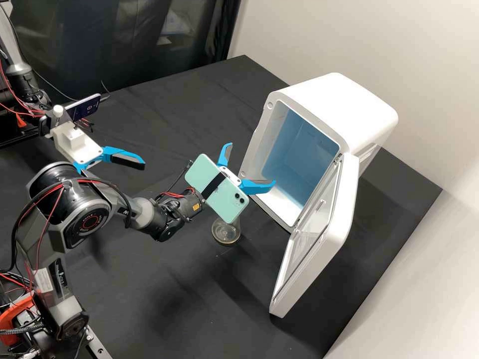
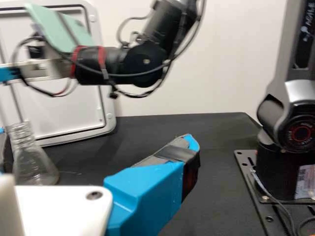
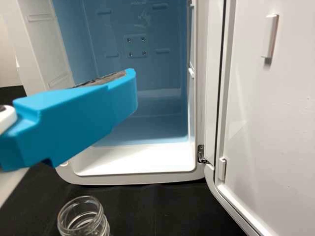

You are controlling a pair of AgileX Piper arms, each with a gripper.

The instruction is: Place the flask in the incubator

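Flask (image 1: 226, 232) upright on bench (image 1: 149, 279); incubator (image 1: 349, 114) open, empty; right hand (image 1: 251, 164) released above flask

Two grippers, left gripper (image 1: 133, 160) and right gripper (image 1: 251, 164) — one flask (image 1: 227, 232) just below the right one's spread fingers (image 1: 259, 187) — one incubator (image 1: 349, 114), one green phone (image 1: 217, 187), one dark phone (image 1: 82, 107).

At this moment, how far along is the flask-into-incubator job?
Done: the door of the incubator stands open. In hand: the right gripper, open, hovers above the flask, which stands ungripped on the bench in front of the opening. Left: grasp the flask, carry it inside, release.
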